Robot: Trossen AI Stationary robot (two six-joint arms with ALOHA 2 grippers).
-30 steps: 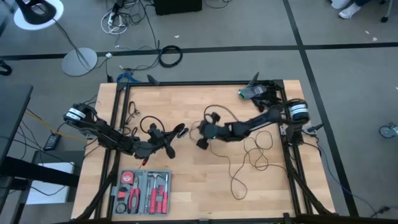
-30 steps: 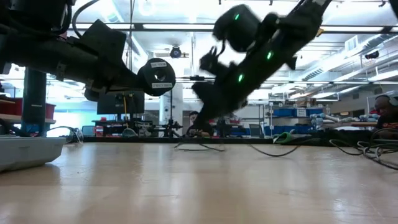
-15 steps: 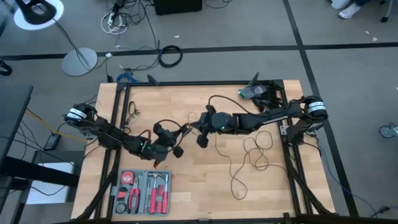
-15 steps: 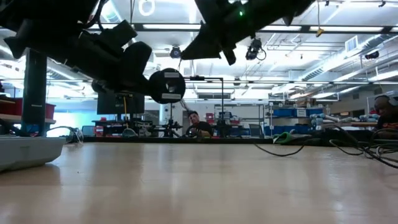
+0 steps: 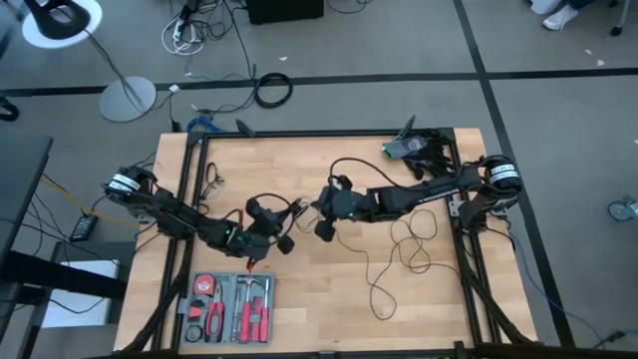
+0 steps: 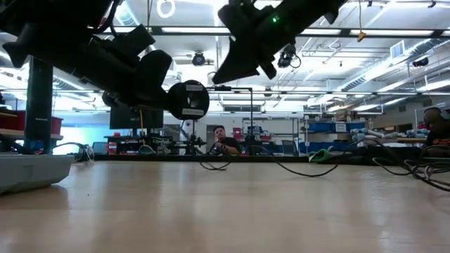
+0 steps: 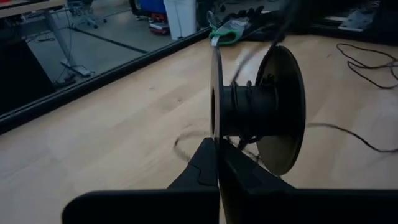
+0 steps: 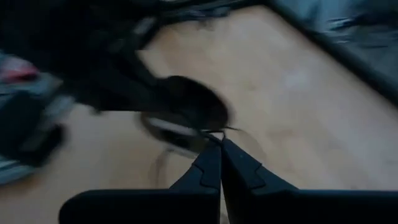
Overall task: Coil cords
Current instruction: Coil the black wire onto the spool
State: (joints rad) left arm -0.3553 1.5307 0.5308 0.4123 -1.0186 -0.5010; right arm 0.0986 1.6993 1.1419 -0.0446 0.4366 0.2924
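Above the middle of the wooden desk (image 5: 329, 289), we see both arms raised and meeting. The left gripper (image 7: 217, 163) has its jaws clenched on the rim of a small black spool (image 7: 258, 118), held clear of the surface; the low view shows it as a round disc in the air. A few turns of the black cord (image 5: 404, 249) sit on the spool's hub. From there the cord runs to the right gripper (image 8: 219, 151), just at 3 o'clock of the spool, whose jaws are pinched together on the thin strand. The rest of the cord lies in loose loops on the desk toward 4 o'clock of the right gripper. A tool tray (image 5: 227, 307) sits at the desk's 7 o'clock corner.
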